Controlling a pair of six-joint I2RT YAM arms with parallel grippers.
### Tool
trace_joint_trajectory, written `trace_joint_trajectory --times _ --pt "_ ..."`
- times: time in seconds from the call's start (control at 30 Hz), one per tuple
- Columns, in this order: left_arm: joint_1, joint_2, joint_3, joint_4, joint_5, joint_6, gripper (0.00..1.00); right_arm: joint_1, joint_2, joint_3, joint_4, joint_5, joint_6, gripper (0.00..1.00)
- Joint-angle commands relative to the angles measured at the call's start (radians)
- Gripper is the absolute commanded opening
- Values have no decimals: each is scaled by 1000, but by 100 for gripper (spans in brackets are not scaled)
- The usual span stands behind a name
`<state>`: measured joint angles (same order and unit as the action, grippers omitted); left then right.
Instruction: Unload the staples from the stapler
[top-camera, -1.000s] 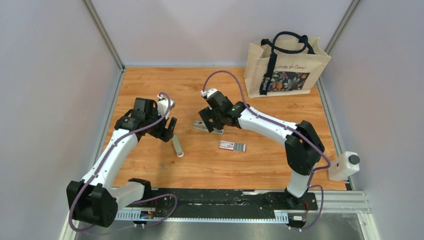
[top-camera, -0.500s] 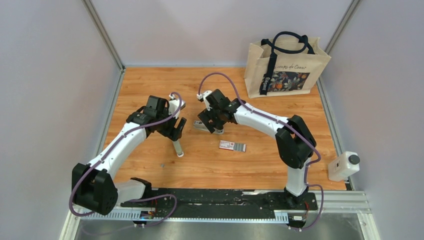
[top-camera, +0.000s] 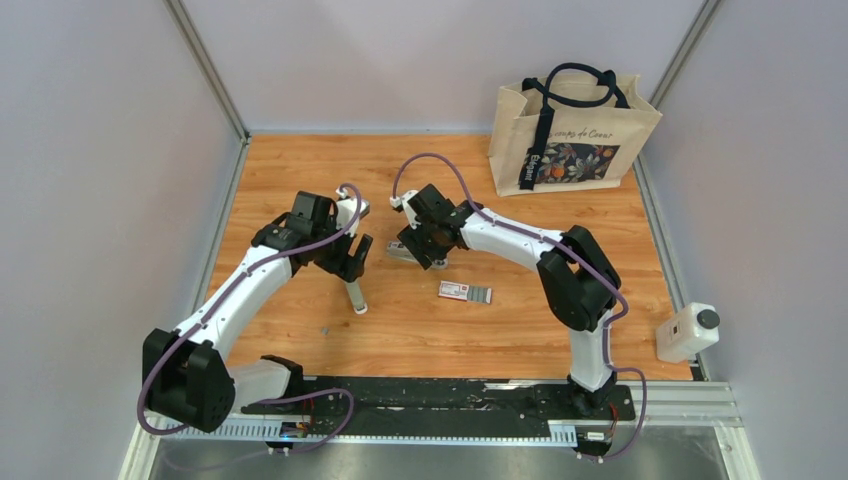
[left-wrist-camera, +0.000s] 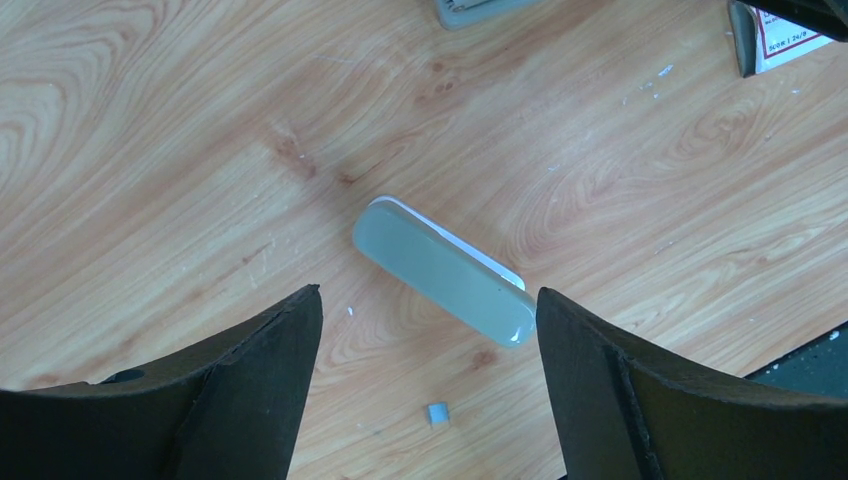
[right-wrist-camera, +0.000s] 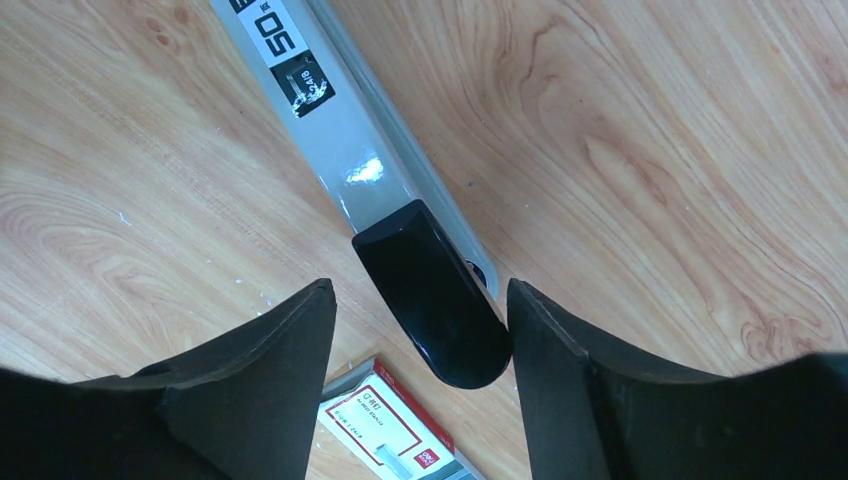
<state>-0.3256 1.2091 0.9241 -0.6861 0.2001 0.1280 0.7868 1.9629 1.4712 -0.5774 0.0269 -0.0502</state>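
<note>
While both arms bend forward over the wooden surface (top-camera: 300, 180), bare wood lies open all round them, with walls edging it left, far and right. Tote bag (top-camera: 572, 130) stands upright well beyond the right hand (right-wrist-camera: 420, 285), in the far-right corner. Left arm (top-camera: 245, 285): elbow low, wrist pitched down. Right arm (top-camera: 510, 238): elbow raised, forearm running leftward, wrist down.

Left hand (left-wrist-camera: 428, 292): fingers spread wide, gripping nothing. Right hand: fingers apart, straddling the stapler's black end. One finger is close to that end, the other shows a gap, contact unclear.

Stapler (right-wrist-camera: 370, 190) lies flat directly under the right hand: slim grey body, "50" label, glossy black tip. Pale grey bar (left-wrist-camera: 442, 272) lies flat under the left hand, touching neither finger. Red-and-white box (right-wrist-camera: 385, 425) sits just beside the right hand, base side. Tiny grey bit (left-wrist-camera: 437, 413) lies near the bar.
</note>
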Motion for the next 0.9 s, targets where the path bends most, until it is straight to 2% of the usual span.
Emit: trace_joint_trajectory --times 0.0,0.2,0.27,0.47,0.57,0.6,0.63,0.77,0.87 --pt "-1 -14 38 -16 12 -22 87 2 10 43 45 -13 1 63" --pt "-1 9 77 -64 39 -7 88 3 34 57 39 -59 33 49" --pt "-1 17 84 -75 44 -5 88 6 31 41 60 -82 46 48" --pt "-1 21 82 -70 53 -1 88 25 45 23 91 -100 144 35" --pt "-1 21 85 -70 55 -1 88 32 44 15 99 -82 177 17" --pt "-1 20 87 -70 56 -1 88 32 37 11 102 -78 190 6" --pt "-1 18 87 -72 58 1 88 32 25 8 109 -70 205 1" --pt "-1 -2 82 -76 149 25 89 32 -66 -55 164 -47 312 0" --pt "-3 -25 67 -59 171 35 89 25 -149 -150 249 -29 465 0"
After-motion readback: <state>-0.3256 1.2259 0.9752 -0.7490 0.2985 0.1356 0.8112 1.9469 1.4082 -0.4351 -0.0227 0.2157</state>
